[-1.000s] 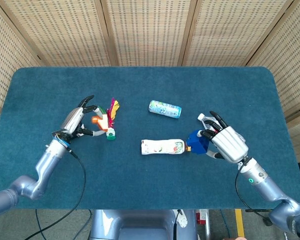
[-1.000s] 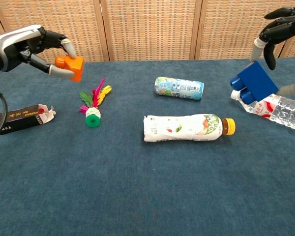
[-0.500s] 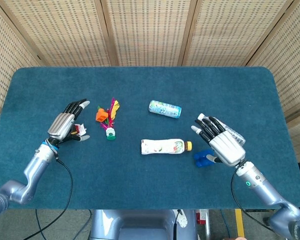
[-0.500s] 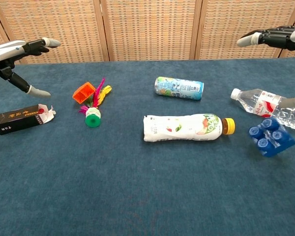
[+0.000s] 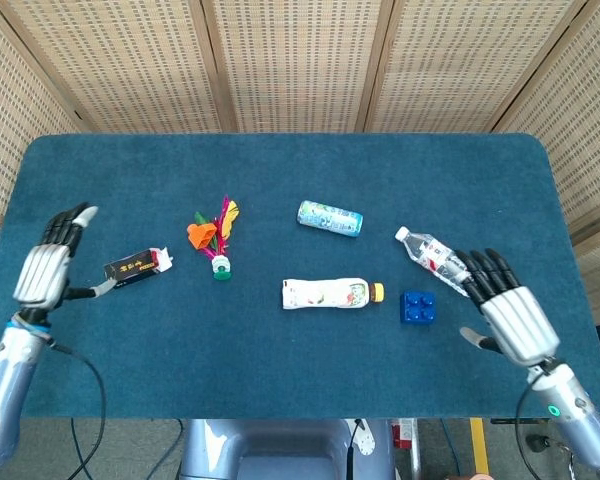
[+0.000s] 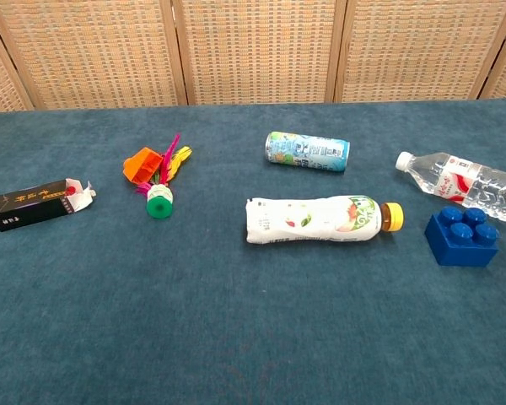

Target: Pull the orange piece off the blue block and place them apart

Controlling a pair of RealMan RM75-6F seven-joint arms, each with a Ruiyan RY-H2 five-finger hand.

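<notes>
- The orange piece [image 5: 200,233] is lying in the left-centre of the head view, tipped against the feathered shuttlecock [image 5: 220,243] and touching it — no longer on the blue block.
- The blue block [image 5: 418,307] is sitting studs-up in the right-centre, well apart from the orange piece, just below the clear water bottle [image 5: 432,256] and just right of the capped drink bottle [image 5: 325,293].
- The left hand [image 5: 48,264] is hanging at the far left edge with fingers spread and nothing in it; the right hand [image 5: 506,308] is hovering at the lower right, likewise released and empty.
- To my eye the separating is looking finished — both pieces are resting on the table [image 5: 280,170].
- The risk from here: the right hand is hovering near the water bottle, so a careless sweep could be rolling it into the block; the left is near the small dark carton [image 5: 137,267].
- The can [image 5: 330,217] is lying upper centre, out of harm's way.
</notes>
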